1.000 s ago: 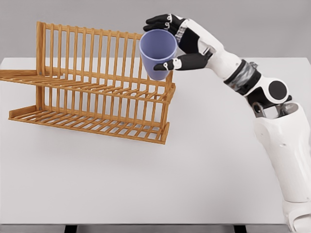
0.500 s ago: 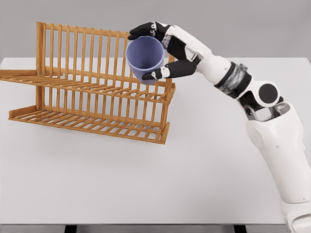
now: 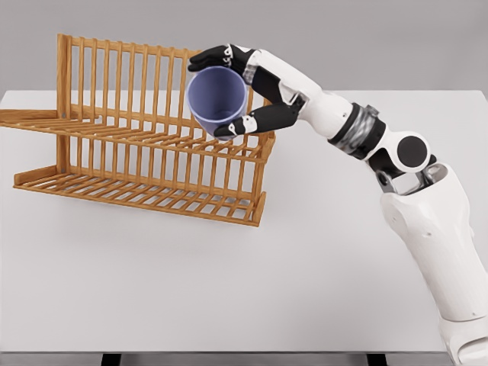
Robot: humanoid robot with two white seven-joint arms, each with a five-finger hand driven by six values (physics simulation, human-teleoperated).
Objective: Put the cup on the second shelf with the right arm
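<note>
A lavender-blue cup [image 3: 216,101] hangs tilted, its mouth facing me, just above the right part of the upper shelf [image 3: 152,137] of a wooden two-tier rack [image 3: 145,191]. My right hand [image 3: 229,91] is shut on the cup, dark fingers over its rim and the thumb against its near side. The right arm reaches in from the lower right, across the table. Whether the cup's base touches the shelf slats I cannot tell. The left arm is out of view.
The rack stands at the back left of a white table [image 3: 305,259]. Its tall slatted back rises behind the cup. A lower shelf [image 3: 137,192] sits near the table top. The table's front edge runs along the bottom.
The right hand has carried the cup to the left and slightly down, from above the rack's right end to over the upper shelf. The cup has tilted more.
</note>
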